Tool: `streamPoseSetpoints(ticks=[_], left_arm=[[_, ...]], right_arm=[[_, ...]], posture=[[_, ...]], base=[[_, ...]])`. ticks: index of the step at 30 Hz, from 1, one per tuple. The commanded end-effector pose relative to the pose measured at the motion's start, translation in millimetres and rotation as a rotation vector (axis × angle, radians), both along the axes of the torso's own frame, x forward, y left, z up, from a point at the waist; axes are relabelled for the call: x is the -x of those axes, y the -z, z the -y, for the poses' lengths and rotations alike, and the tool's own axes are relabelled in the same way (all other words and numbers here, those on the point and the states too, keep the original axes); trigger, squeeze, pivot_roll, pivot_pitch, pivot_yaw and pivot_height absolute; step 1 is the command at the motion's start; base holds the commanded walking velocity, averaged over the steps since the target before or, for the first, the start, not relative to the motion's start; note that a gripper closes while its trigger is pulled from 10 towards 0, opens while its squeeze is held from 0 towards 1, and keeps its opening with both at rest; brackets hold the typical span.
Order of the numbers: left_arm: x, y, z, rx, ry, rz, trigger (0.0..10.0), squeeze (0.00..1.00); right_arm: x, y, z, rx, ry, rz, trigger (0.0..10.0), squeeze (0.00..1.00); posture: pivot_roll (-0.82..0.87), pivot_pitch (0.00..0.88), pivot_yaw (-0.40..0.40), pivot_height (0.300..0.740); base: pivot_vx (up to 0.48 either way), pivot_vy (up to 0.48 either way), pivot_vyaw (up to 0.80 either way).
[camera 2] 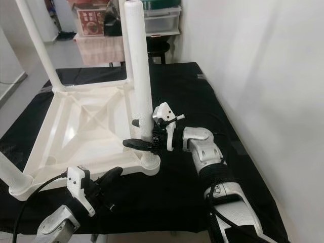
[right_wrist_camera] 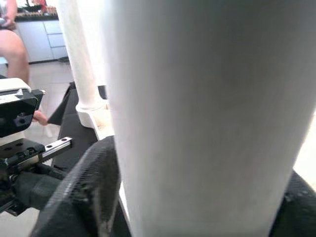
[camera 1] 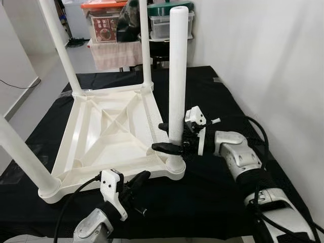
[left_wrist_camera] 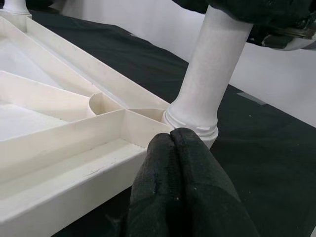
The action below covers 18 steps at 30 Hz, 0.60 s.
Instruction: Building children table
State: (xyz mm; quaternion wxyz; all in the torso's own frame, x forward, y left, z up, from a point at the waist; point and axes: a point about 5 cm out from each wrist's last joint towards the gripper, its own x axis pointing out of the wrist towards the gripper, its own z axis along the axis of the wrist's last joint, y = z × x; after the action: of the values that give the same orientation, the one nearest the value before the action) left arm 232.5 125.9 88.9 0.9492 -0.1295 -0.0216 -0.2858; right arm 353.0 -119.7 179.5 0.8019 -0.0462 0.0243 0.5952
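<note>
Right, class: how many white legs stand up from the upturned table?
4. One at the near right corner, held by the right pincer; one near left; one far left; one far right.

The two black fingers (left_wrist_camera: 182, 192) of the left gripper (left_wrist_camera: 170, 140) are pressed together, with the tips just beside the corner of the upturned white table top (left_wrist_camera: 74, 148). At this corner a round white leg (left_wrist_camera: 210, 79) stands upright in its socket. Ribs run inside the table top. Under everything lies a black cloth (left_wrist_camera: 266, 148).
</note>
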Motion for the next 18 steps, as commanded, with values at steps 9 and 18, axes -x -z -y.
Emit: streamPoseSetpoints(ticks=[9, 18], left_arm=[[1.9, 1.4, -1.6, -0.004, 0.0, -0.001, 10.0, 0.0], [3.1, 0.0, -7.5, -0.005, -0.006, 0.003, 10.0, 0.0]], right_arm=[[11.0, 19.8, 14.6, -0.037, 0.048, -0.03, 0.0, 0.0], [36.4, 77.5, -18.6, -0.212, 0.641, -0.203, 0.0, 0.0]], posture=[[0.01, 0.0, 0.018, 0.74], [-0.02, 0.0, 0.031, 0.74]], base=[[0.0, 0.0, 0.0], [0.0, 0.0, 0.0]])
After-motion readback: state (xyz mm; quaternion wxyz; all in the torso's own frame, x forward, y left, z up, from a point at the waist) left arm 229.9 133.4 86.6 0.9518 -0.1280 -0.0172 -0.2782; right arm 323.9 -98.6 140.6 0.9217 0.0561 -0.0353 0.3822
